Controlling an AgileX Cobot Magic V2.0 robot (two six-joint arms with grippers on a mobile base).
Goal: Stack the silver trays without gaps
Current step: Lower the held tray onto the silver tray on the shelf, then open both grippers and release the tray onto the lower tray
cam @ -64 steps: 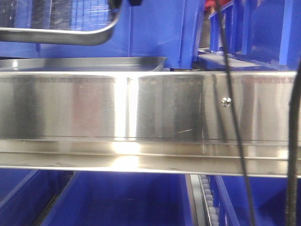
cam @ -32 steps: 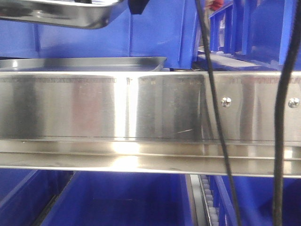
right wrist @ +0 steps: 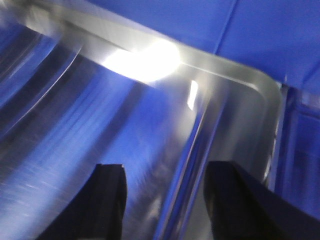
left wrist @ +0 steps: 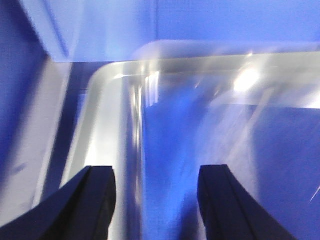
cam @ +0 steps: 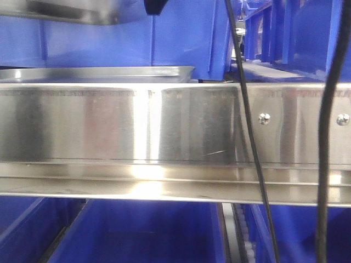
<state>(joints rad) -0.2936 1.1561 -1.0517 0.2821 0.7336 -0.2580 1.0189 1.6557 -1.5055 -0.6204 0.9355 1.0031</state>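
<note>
Black cables (cam: pixel 249 109) hung in front of the shelf rail (cam: pixel 109 126). Just behind the rail one silver tray (cam: pixel 98 72) rested. A second tray (cam: pixel 66 13) hung well above the rail, not yet nested. The left gripper (left wrist: pixel 156 170) and right gripper (right wrist: pixel 165 167) each straddled a tray rim, jaws apart. Blue bins (cam: pixel 181 33) stood beyond the rail.

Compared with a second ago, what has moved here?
The upper silver tray rose: a second ago its rim hung lower in the front view, now only a sliver shows at the top edge. The black cables shifted left in the picture, uncovering a second screw. What carries the tray is not visible. The lower silver tray, the steel rail and the blue bins stayed put.
</note>
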